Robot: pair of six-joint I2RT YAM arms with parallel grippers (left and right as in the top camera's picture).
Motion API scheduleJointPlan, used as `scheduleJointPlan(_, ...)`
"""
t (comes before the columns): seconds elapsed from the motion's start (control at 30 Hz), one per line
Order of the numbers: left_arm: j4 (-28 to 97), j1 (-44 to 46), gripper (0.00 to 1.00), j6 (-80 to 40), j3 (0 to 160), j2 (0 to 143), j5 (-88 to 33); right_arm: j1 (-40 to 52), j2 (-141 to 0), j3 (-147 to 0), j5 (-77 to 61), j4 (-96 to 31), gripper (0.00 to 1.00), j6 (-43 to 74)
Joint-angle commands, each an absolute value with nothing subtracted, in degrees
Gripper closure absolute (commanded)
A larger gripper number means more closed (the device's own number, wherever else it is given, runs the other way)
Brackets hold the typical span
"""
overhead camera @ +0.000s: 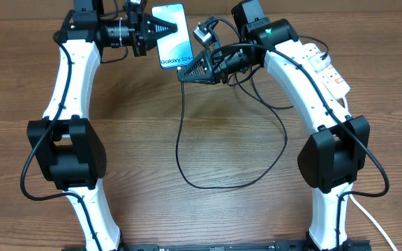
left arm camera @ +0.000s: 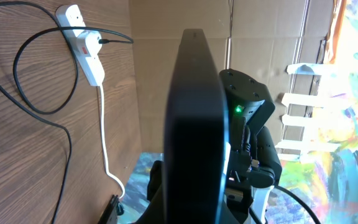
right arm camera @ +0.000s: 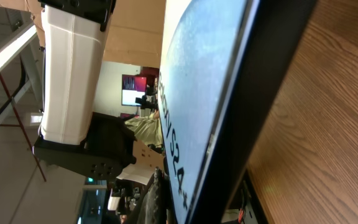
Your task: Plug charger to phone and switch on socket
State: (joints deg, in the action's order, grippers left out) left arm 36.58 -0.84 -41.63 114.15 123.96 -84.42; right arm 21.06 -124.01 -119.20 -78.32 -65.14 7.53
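The phone, with a light-blue screen and "Galaxy S24" text, is held up above the back of the table. My left gripper is shut on its left edge. The left wrist view shows the phone edge-on and dark. My right gripper is at the phone's lower end, shut on the tip of the charger, a thin black cable. The tip itself is hidden. The right wrist view shows the phone very close. The cable loops over the table to the socket, a white strip with red markings, also in the left wrist view.
The black cable's loop lies across the middle of the wooden table. The socket's thick white cord runs off the table edge. The right arm covers part of the socket. Cardboard stands behind the table.
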Motion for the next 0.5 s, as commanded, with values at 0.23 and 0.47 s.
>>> scheduleJointPlan(0.23, 37.04, 1.26, 0.96, -40.93, 115.66, 121.58, -90.54, 22.26, -122.39, -120.81, -74.61, -63.44, 0.96, 7.73)
scheduleJointPlan(0.47, 36.99, 1.26, 0.96, -40.69, 115.66, 121.58, -90.52, 22.26, -122.39, -120.81, -74.89, -63.11, 0.96, 9.02)
